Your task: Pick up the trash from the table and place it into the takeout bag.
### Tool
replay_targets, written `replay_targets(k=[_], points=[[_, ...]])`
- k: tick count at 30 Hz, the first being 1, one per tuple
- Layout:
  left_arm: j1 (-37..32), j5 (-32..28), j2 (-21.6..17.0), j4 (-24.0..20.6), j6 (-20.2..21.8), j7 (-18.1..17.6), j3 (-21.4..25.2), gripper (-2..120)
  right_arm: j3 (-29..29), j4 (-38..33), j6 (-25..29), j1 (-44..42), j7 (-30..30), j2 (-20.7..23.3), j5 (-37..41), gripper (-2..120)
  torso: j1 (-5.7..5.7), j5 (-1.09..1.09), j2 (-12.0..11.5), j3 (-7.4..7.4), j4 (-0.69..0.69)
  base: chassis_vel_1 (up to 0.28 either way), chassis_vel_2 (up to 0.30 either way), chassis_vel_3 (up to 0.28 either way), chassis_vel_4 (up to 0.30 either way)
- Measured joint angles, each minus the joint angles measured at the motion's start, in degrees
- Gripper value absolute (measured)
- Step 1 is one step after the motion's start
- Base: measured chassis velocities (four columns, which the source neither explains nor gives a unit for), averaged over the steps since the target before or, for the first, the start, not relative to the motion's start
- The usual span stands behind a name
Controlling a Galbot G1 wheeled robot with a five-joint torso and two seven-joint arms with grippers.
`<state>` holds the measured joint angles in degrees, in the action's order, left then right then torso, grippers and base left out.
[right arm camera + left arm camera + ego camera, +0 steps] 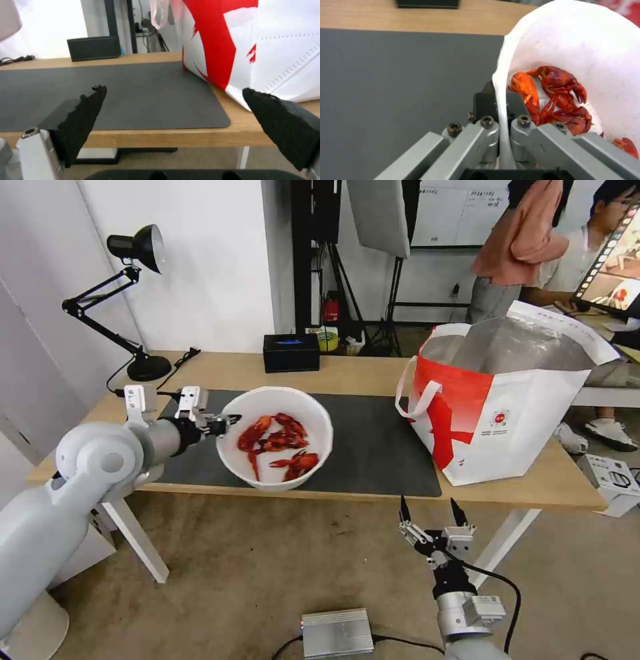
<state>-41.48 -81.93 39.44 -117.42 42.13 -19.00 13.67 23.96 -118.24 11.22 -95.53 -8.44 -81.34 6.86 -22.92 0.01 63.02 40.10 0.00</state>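
Right claw [432,508] low before light wooden bench [373,373], below front edge, black fingers spread wide, nothing between them. Left claw [227,421] over large dark grey mat [373,447], clamped on near-left rim of round white bowl of red shells [275,447]; rim pinched between fingers [485,102]. Bowl at mat's left half. Large white takeout bag with red graphic [500,407] upright at bench's right end, mouth open, silver foil lining showing. Black rectangular box [291,352] at far edge.

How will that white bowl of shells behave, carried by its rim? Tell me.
The white bowl looks thin-walled: its rim bends where the left hand pinches it, so expect flexing. It appears tilted, so the loose red shells may slide. It probably weighs little.
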Motion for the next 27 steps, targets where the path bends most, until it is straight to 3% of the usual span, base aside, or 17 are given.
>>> replay_targets(k=[11,27], points=[[4.4,-2.0,2.3,-2.4,0.0,-0.7,-4.4,0,0.0,0.0,0.0,0.0,0.0,0.0,0.0,100,0.0,0.0,0.0,0.0,0.0,0.0,0.0,0.0,0.0],[20.0,-7.3,4.4,-0.4,0.0,-2.7,-17.0,0,0.0,0.0,0.0,0.0,0.0,0.0,0.0,100,-0.01,0.0,0.0,0.0,0.0,0.0,0.0,0.0,0.0]])
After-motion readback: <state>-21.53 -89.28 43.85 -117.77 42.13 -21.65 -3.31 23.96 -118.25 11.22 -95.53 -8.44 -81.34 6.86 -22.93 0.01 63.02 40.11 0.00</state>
